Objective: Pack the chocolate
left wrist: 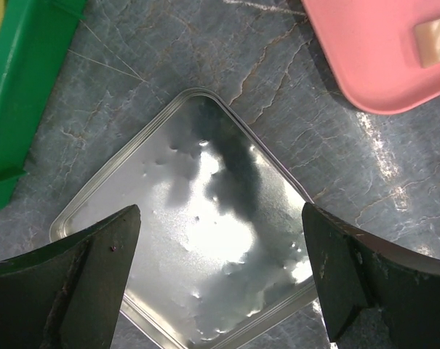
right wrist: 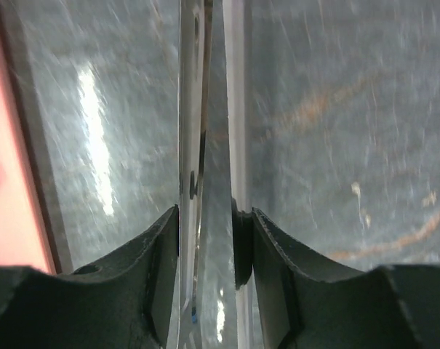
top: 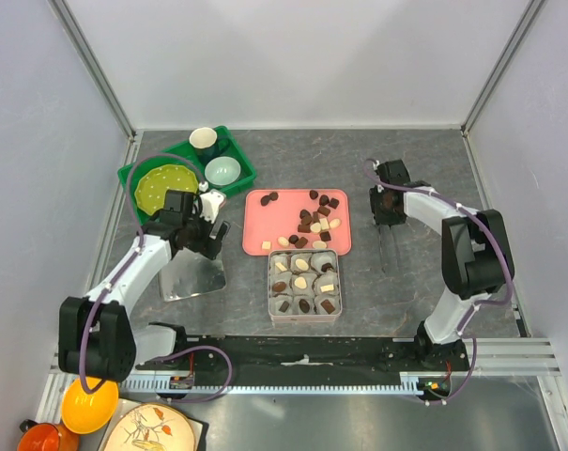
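The right gripper (right wrist: 209, 214) is clenching metal tongs (right wrist: 205, 109); the left gripper (left wrist: 221, 211) is hovering released, a metal lid (left wrist: 194, 243) directly below it.

A green crate (top: 180, 150) at far left holds 1 cup (top: 205, 141), 1 pale bowl (top: 222, 171) and 1 yellow-green plate (top: 160, 180).

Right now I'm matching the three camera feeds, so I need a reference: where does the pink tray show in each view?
Top external: the pink tray lies at the centre of the picture.
Left wrist: one corner of it fills the upper right.
Right wrist: a narrow strip along the left edge, left of the tongs.
Shared landmark: the grey marbled table borders the tray in all three.
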`<state>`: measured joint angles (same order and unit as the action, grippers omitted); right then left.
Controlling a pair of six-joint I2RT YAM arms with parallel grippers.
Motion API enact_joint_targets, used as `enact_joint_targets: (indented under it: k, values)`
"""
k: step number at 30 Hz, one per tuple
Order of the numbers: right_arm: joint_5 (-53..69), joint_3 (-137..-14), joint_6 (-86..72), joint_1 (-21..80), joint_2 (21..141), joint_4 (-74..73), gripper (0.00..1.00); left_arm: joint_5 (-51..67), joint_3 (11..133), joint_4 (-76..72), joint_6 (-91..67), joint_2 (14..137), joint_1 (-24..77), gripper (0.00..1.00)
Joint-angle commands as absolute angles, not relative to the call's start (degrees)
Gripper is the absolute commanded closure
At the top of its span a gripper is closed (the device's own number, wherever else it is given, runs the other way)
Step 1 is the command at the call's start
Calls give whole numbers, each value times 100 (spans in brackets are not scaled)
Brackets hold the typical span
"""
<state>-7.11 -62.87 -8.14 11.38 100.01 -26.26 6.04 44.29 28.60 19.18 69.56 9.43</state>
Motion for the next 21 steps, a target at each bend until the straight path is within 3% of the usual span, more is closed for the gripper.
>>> enact_joint_targets:
  k: [1,5,15,21]
  values:
    - [-606,-6767,-633,1125,10248,-2127,48,528,4447,2496,2136,7259,940,1]
    - [-835,-6943,-545,1134,10424,-2144,32,325,4491,2400,2074,7505,1063,1]
    - [-1159,-6812,-571,1142,10301,-2109,11,202,4474,2241,2030,7883,1230,6]
    - [-1573,-6662,-729,1134,9924,-2013,9,202,4421,2188,2004,8007,1274,8]
